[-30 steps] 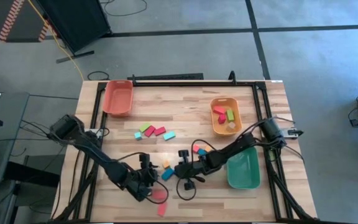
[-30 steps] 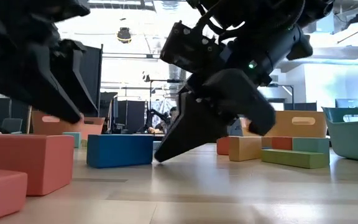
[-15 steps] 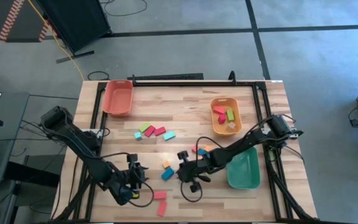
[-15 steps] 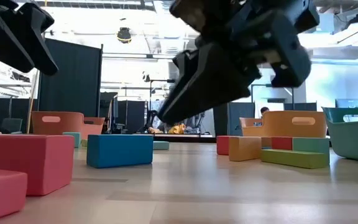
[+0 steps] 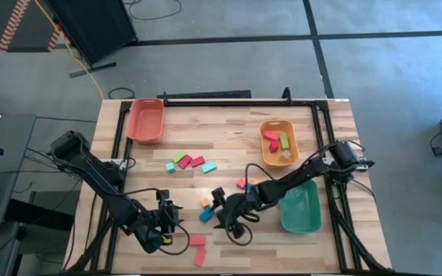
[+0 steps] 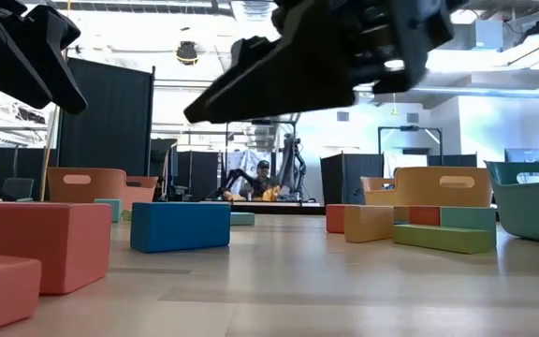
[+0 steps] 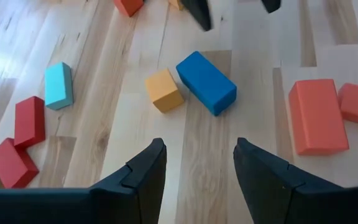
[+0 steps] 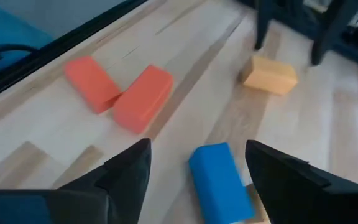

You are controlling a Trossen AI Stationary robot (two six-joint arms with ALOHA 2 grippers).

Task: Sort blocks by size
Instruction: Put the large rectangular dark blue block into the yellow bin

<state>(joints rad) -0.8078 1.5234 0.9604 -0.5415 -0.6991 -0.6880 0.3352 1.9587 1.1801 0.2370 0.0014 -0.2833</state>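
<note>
Right gripper (image 5: 218, 208) spread wide, empty, poised above blue block (image 8: 219, 182); pick step pending. Next: descend, straddle it, close. Left gripper (image 7: 196, 163) half-open, idle.

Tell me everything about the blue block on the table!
The blue rectangular block is a solid brick, plain and smooth, with no marks on it. It lies flat on the wooden table, turned at a slant to the planks. One corner meets, or nearly meets, a small orange cube. Nothing holds it: the right gripper hangs just above it with open fingers, and the left gripper, also open, points at it from farther back. Two salmon-pink blocks lie nearby.
</note>
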